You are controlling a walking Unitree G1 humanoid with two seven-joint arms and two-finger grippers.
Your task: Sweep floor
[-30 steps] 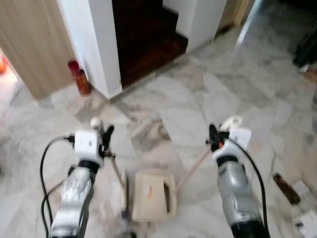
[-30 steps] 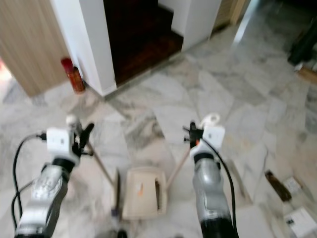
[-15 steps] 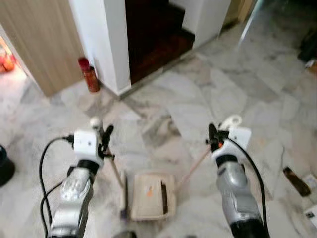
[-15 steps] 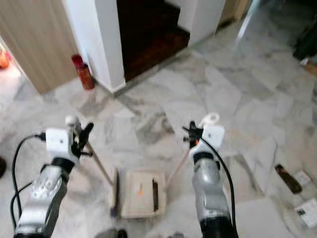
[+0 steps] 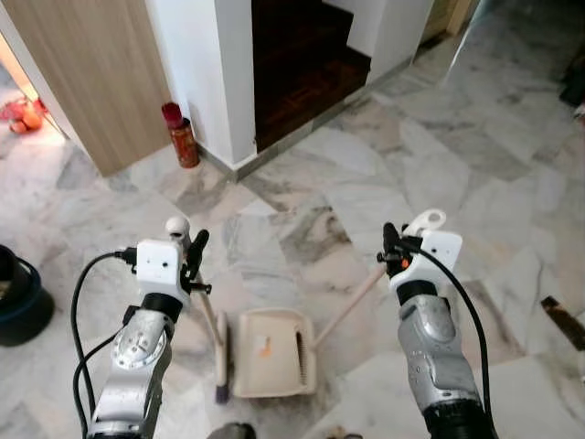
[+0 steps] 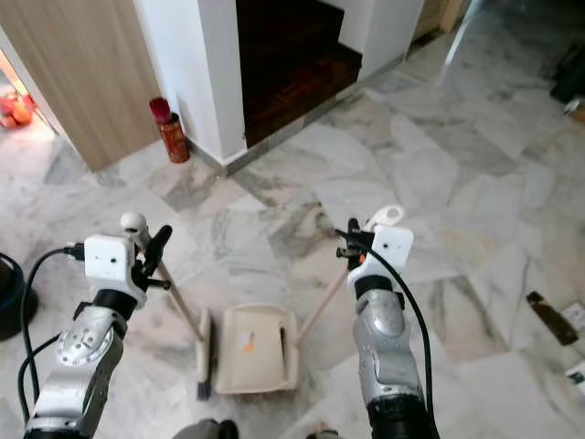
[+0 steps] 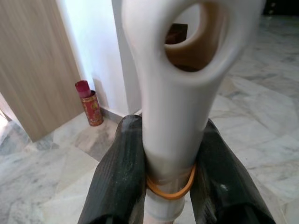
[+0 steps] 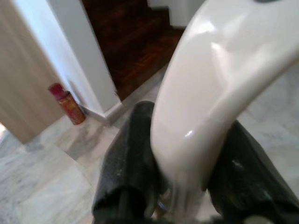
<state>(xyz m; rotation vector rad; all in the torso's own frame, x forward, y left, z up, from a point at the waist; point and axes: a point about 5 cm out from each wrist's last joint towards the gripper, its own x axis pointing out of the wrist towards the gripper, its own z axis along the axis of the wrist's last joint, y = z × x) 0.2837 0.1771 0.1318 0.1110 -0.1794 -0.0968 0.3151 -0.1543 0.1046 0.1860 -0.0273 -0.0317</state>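
You hold a broom in one gripper and a dustpan in the other, both resting on the marble floor (image 5: 366,183).

On your left, the left gripper (image 5: 194,254) is clamped on the broom (image 5: 216,343) handle, whose pale top sits between the black fingers (image 7: 117,182) (an orange band rings it there); its brush head touches the floor just beside the dustpan (image 5: 271,352). On your right, the right gripper (image 5: 391,245) is closed around the dustpan's long handle. Ahead stands a red can (image 5: 181,135) beside a white pillar (image 5: 219,73).
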